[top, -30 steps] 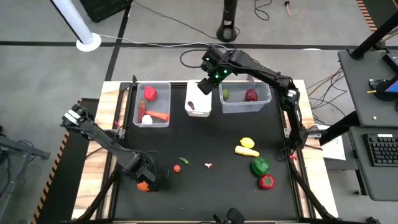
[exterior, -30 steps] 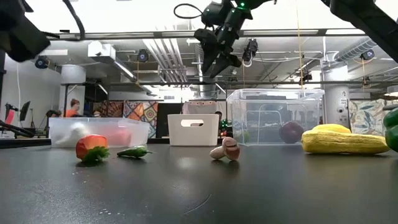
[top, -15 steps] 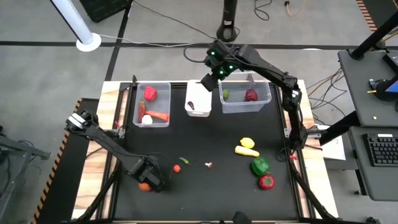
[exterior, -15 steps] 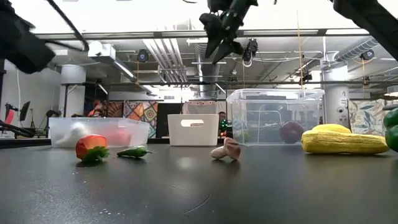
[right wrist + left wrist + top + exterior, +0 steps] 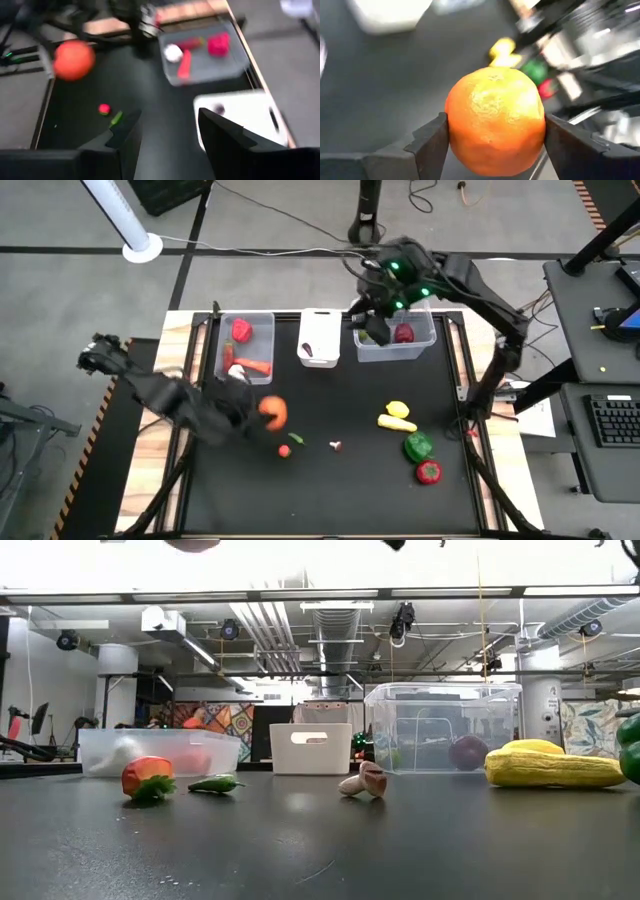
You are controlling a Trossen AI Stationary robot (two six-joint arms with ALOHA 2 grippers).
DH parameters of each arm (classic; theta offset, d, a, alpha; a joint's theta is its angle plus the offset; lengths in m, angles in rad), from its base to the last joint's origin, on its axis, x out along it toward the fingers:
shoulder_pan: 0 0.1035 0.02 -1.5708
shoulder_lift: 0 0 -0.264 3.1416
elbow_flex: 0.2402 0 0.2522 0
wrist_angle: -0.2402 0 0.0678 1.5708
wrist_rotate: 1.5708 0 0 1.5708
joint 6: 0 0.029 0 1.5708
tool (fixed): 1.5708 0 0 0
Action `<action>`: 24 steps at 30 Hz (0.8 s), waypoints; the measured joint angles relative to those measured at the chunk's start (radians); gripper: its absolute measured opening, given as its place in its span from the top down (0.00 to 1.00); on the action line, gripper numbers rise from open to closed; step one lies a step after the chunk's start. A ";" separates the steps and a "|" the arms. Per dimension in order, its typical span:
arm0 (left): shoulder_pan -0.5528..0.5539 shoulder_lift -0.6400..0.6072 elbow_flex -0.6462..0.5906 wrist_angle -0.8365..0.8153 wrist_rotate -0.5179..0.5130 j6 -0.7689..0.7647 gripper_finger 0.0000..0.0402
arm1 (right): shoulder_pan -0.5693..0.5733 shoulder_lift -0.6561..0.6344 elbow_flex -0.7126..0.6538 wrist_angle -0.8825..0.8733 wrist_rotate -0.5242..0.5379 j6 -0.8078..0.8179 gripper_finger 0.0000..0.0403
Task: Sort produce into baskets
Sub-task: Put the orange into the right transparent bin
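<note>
My left gripper (image 5: 268, 412) is shut on an orange (image 5: 272, 411) held high over the table's left middle. The orange fills the middle of the left wrist view (image 5: 495, 120). My right gripper (image 5: 372, 322) is open and empty above the near left part of the right clear tub (image 5: 420, 345), which holds a lime and a purple onion (image 5: 403, 333). The left clear bin (image 5: 262, 370) holds a red pepper, garlic and a carrot. The white tub (image 5: 319, 330) stands between them. On the table lie a small red piece (image 5: 285, 450), a green chili (image 5: 297, 439), a lemon (image 5: 398, 409) and peppers (image 5: 419, 446). My left gripper pinches the orange between its two fingers (image 5: 432, 145), one on each opposite side (image 5: 454, 125) of its widest part. The orange is lifted clear of the table.
A yellow banana-like piece (image 5: 397, 423) and a red pepper (image 5: 429, 472) lie at the right near part of the table. A small pale piece (image 5: 336, 446) lies near the middle. The mat's near middle is bare. A person shows far off in the room behind the table.
My left gripper has gone up from the table's near left part and toward the far edge and the right, lifting the orange clear. My right gripper has gone from above the white tub toward the right, over the right clear tub, and up out of the low view.
</note>
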 joint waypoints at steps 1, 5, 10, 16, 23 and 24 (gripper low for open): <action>0.018 -0.018 0.022 0.023 -0.016 0.077 0.33 | 0.026 -0.020 -0.014 0.018 0.001 -0.016 0.54; 0.101 -0.053 0.096 0.177 -0.012 0.419 0.33 | 0.139 -0.099 -0.088 0.131 0.001 -0.063 0.54; 0.218 -0.048 0.117 0.442 0.193 0.773 0.33 | 0.299 -0.180 -0.211 0.310 0.092 -0.152 0.56; 0.327 -0.010 0.063 0.633 0.392 0.900 0.33 | 0.483 -0.224 -0.383 0.549 0.334 -0.293 0.60; 0.360 -0.016 -0.074 0.913 0.490 0.817 0.33 | 0.539 -0.216 -0.462 0.696 0.513 -0.311 0.56; 0.360 -0.020 -0.091 0.941 0.497 0.803 0.33 | 0.538 -0.216 -0.456 0.683 0.523 -0.294 0.54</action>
